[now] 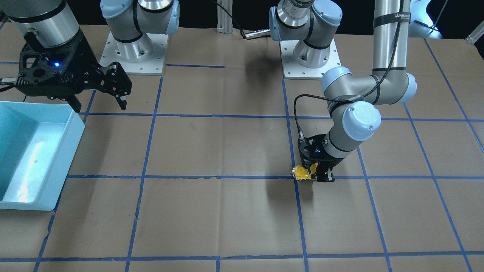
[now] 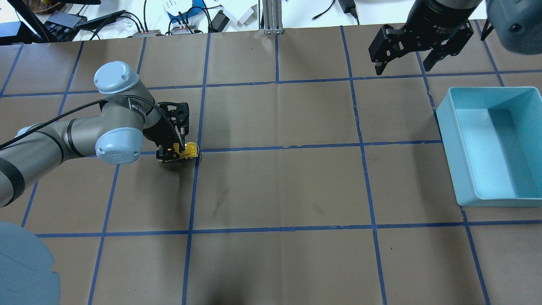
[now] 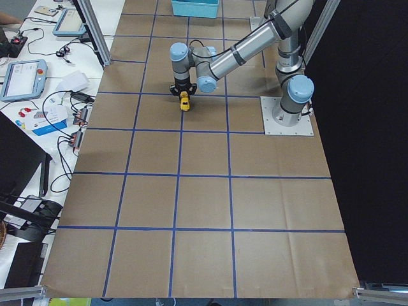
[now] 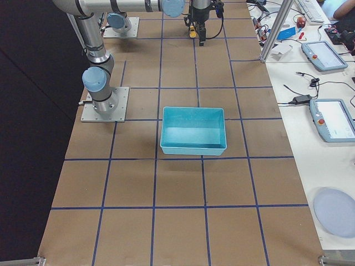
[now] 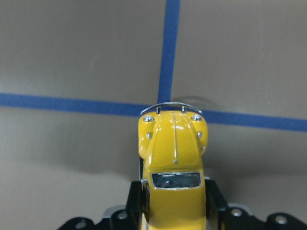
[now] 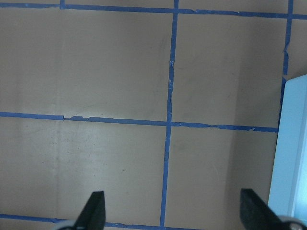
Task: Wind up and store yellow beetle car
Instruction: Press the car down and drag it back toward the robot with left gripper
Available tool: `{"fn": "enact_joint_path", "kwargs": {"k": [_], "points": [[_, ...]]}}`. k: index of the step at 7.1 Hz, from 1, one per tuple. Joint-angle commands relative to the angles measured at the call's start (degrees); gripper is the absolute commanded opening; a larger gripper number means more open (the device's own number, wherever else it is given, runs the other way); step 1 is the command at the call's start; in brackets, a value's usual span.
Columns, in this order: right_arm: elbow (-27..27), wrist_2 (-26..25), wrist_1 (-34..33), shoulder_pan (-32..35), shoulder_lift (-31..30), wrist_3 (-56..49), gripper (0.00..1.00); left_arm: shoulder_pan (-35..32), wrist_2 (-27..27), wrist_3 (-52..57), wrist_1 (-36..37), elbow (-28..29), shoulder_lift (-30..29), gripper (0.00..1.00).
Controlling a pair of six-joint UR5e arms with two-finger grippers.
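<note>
The yellow beetle car [image 5: 175, 153] is a small glossy toy with a dark windscreen. It sits between the fingers [image 5: 135, 201] of my left gripper [image 2: 174, 153], which is shut on its rear sides. The car [image 2: 189, 150] is down at the table surface, nose pointing at a blue tape crossing; in the front-facing view the car [image 1: 302, 173] sticks out of the left gripper [image 1: 319, 175]. My right gripper [image 2: 403, 67] hangs open and empty, high above the table near the bin's far corner, and its fingertips [image 6: 94, 211] stand wide apart.
A light blue bin [image 2: 449, 154] with nothing visible inside stands on the robot's right side of the table, its wall [image 6: 290, 153] at the edge of the right wrist view. Brown paper with blue tape lines [image 2: 279, 148] covers the table. Both arm bases [image 1: 311, 60] stand at the robot's edge.
</note>
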Motion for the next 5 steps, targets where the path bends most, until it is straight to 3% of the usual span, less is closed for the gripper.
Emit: {"fn": "enact_joint_path", "kwargs": {"k": [1, 5], "points": [[-0.11, 0.11, -0.17, 0.0, 0.0, 0.0, 1.0, -0.31, -1.53, 1.13, -0.07, 0.0, 0.0, 0.23], [-0.11, 0.03, -0.17, 0.0, 0.01, -0.09, 1.0, -0.22, -1.18, 4.65, 0.37, 0.18, -0.52, 0.23]]}}
